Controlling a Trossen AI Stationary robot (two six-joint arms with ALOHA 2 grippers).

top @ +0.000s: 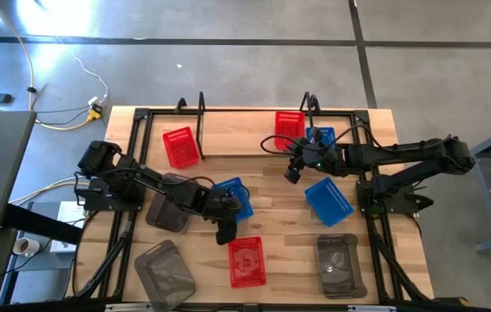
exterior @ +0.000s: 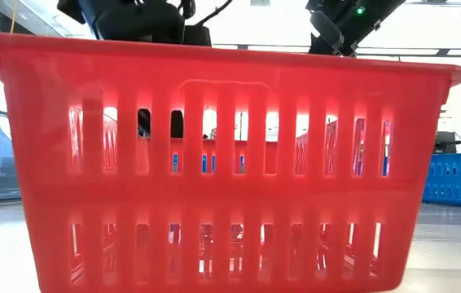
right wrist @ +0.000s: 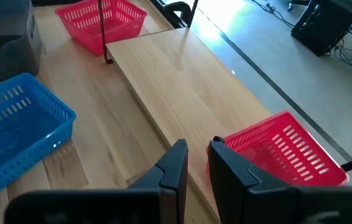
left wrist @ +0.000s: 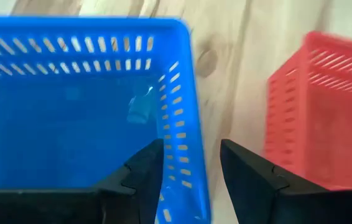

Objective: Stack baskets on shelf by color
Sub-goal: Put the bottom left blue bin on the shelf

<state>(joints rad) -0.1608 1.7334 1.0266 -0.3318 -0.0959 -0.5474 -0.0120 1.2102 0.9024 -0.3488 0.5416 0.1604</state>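
Observation:
My left gripper (top: 226, 227) is open at the middle of the table. Its fingers stand on either side of one side wall (left wrist: 185, 134) of a blue basket (top: 232, 196), one inside (left wrist: 146, 167) and one outside (left wrist: 245, 169); I see no touch. A red basket (top: 246, 260) stands just near of it and fills the low view (exterior: 230, 163). My right gripper (top: 293, 170) is empty, its fingers (right wrist: 198, 163) a narrow gap apart, beside a red basket (top: 289, 128) that stands by the shelf's right post (top: 310, 104). That basket also shows in the right wrist view (right wrist: 285, 149).
Another red basket (top: 180, 146) stands at the far left. Two more blue baskets stand at the right (top: 328, 199), one partly under my right arm (top: 321, 135). Grey baskets sit at the left (top: 166, 213), near left (top: 164, 270) and near right (top: 337, 264).

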